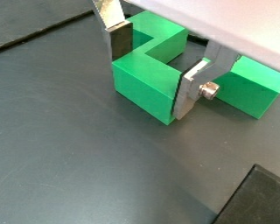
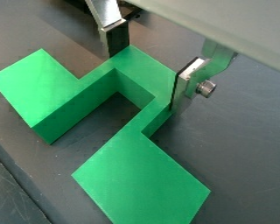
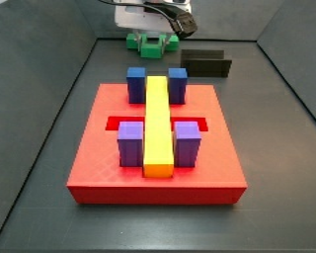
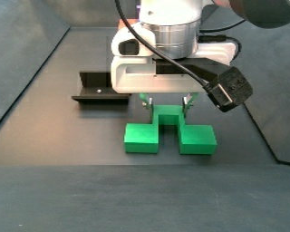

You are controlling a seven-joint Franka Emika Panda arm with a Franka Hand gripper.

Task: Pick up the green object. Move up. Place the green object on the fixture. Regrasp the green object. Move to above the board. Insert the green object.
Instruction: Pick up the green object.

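Note:
The green object lies flat on the dark floor, a stepped piece with a notch; it also shows in a wrist view and in both side views. My gripper is low over it, with the jaws either side of its narrow middle part. One finger lies against the green side; the other finger stands a sliver off. The piece rests on the floor. The fixture stands beside it. The red board lies nearer the camera.
The board carries two blue blocks, two purple blocks and a long yellow bar. Grey walls enclose the floor. A dark corner shows at the edge of a wrist view.

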